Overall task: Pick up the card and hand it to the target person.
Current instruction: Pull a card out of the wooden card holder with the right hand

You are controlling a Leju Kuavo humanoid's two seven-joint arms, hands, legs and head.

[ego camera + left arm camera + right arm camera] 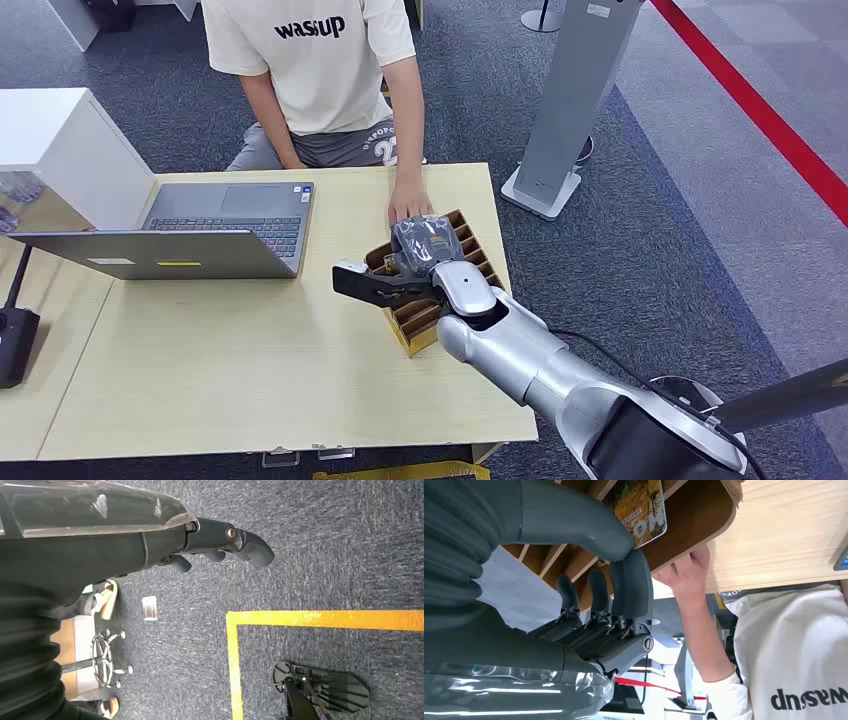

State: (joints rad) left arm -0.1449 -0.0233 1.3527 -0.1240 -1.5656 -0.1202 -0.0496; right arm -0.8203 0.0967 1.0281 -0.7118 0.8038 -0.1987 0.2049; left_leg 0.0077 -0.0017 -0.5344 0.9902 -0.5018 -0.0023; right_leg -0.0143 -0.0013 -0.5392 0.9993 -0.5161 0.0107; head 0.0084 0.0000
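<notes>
Supporting laptop (228,222): pale wooden table (250,370)

The right hand (425,262) covers much of the slotted wooden rack (476,256), and its thumb (574,522) hides part of the card (640,510).
</notes>
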